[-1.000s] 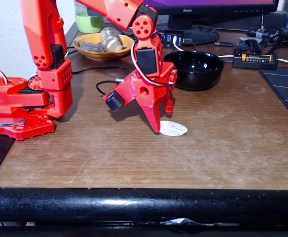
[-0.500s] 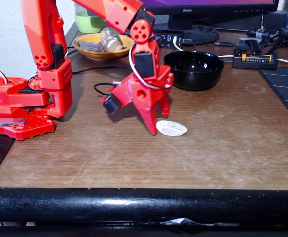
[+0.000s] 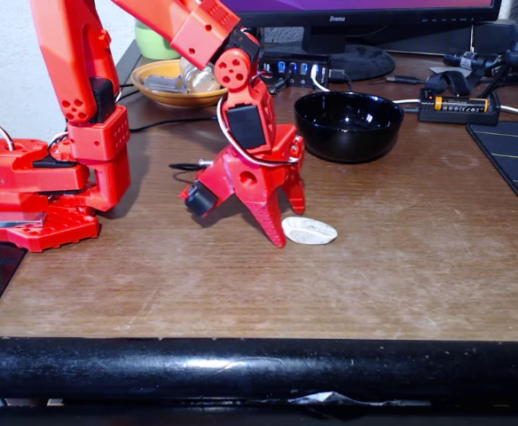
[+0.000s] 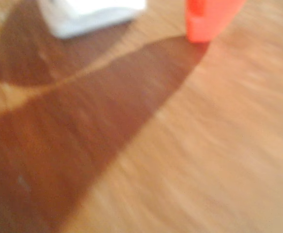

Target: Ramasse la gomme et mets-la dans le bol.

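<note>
monitor (image 3: 374, 11) bezel | brand "iiyama", small white letters | nothing else legible

Red-orange arm (image 3: 90, 98) and gripper (image 3: 286, 222) are showing bright, with a black motor block and white cable on the wrist. Gomme (image 3: 309, 231) is looking off-white, plain. Bol (image 3: 349, 124) is reading glossy black. Table (image 3: 401, 266) is showing brown wood grain with pale scuffs, black front edge. Shallow dish (image 3: 181, 89) is appearing orange-yellow; cup (image 3: 157, 40) behind it pale green. Wrist view is blurring: white gomme (image 4: 90, 14), orange fingertip (image 4: 207, 19), dark shadow on wood.
</note>
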Robot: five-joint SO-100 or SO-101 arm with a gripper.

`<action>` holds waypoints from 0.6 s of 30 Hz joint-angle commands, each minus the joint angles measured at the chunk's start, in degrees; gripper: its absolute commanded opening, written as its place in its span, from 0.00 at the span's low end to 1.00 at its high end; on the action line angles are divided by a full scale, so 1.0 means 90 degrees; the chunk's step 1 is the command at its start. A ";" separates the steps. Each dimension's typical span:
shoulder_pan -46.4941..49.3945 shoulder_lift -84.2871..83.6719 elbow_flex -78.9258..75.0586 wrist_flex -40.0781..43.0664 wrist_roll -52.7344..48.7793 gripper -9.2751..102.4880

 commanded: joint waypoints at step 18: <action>-0.0166 -0.0010 0.0098 -0.0391 0.0283 0.31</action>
